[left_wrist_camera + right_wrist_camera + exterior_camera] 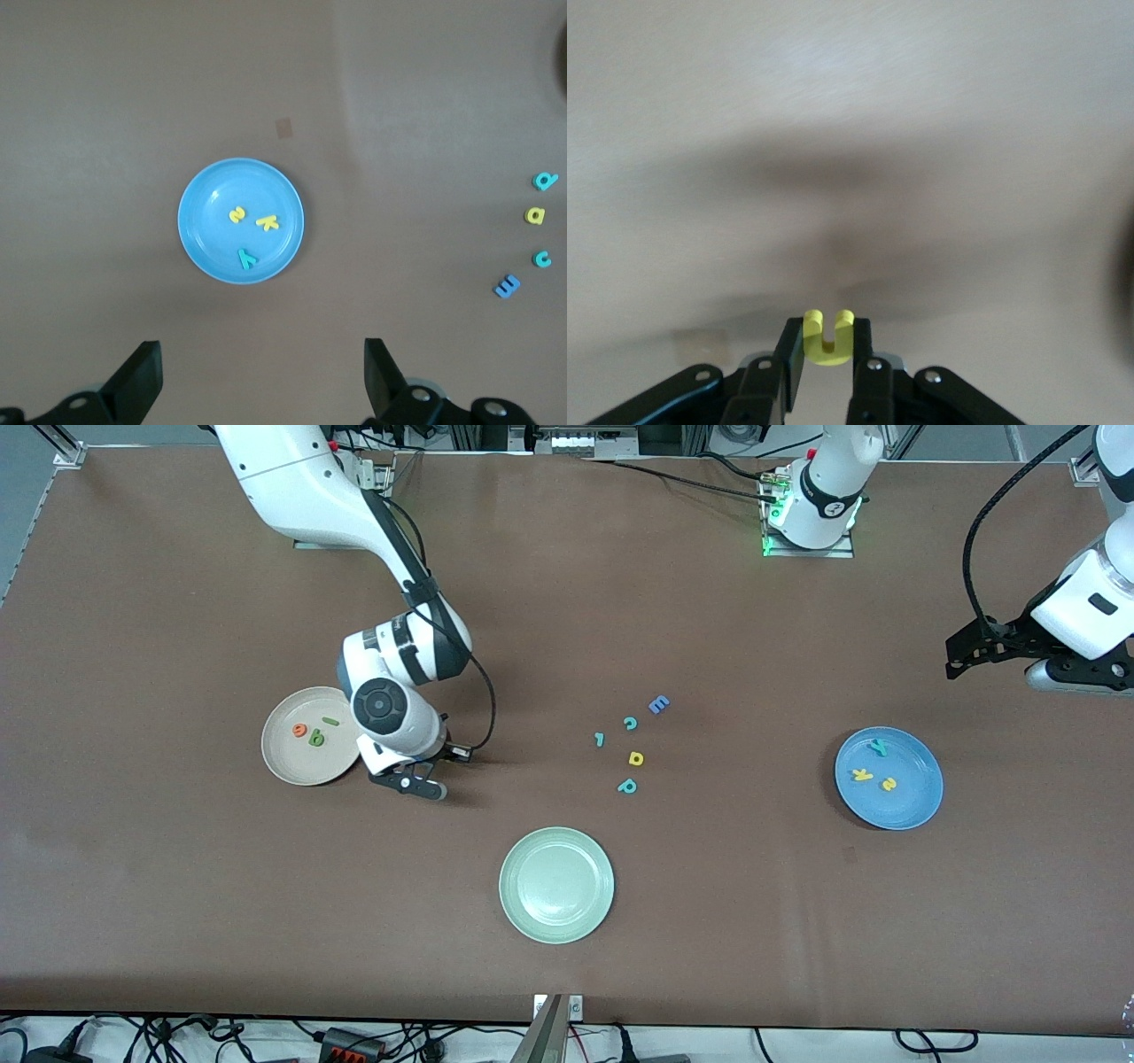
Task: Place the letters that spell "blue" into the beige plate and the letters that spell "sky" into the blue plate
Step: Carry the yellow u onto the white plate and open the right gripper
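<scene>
1. While the right gripper [423, 777] hangs low just beside the beige plate [288, 766], which holds three letters, it should carry over the rim before releasing.
2. Left gripper [261, 376] waits with jaws spread above the blue plate [199, 239]; s, k and y lie inside.
3. Right fingers pinch the yellow u [827, 338].

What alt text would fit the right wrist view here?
The right gripper is shut on a small yellow u, pinched between its two black fingers above the bare brown table. The gripper's shadow falls on the table; no plate shows in this view.
</scene>
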You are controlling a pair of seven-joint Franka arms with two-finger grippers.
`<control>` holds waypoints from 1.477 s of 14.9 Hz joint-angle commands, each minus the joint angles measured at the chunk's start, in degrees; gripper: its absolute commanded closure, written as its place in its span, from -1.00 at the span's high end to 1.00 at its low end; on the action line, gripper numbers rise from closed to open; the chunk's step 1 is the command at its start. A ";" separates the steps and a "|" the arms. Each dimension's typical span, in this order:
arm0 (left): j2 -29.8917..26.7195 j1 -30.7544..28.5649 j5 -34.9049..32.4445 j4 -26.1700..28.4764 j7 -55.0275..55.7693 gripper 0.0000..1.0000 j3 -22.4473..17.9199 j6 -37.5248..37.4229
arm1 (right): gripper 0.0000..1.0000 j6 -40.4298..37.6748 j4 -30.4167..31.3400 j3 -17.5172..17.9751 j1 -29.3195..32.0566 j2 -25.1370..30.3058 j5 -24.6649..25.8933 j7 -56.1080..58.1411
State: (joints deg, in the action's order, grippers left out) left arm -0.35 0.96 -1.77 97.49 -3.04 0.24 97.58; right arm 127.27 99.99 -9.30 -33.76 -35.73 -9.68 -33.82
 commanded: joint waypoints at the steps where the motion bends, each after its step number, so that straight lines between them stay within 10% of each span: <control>1: 0.35 0.89 0.89 -1.60 -0.74 1.00 -0.42 -2.22 | -0.72 -8.51 1.43 -4.74 -0.16 5.92 0.80 6.29; 6: 0.35 1.15 0.98 -1.60 -0.21 1.00 -0.42 -2.40 | -0.72 -10.20 9.69 -13.18 -0.16 10.16 0.80 20.79; 12: 0.35 1.15 0.98 -1.69 -0.03 1.00 -0.33 -2.40 | -0.62 -9.68 14.98 -13.99 0.45 10.07 0.80 22.65; 13: 0.35 1.24 0.98 -1.69 -0.03 1.00 -0.41 -2.48 | -0.48 -9.68 14.98 -13.99 0.28 9.37 0.71 22.66; 15: 0.35 1.24 0.98 -1.69 0.05 1.00 -0.33 -2.40 | 0.99 -9.24 14.63 -13.99 0.97 8.84 0.54 23.01; 22: 0.43 1.24 1.15 -1.95 0.05 1.00 -0.33 -2.48 | 1.00 -16.76 4.20 -14.25 2.03 11.82 0.27 22.83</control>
State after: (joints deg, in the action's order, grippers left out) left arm -0.35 1.79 -1.77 97.17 -2.99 0.26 96.40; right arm 115.93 108.85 -23.72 -32.28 -25.93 -9.62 -11.49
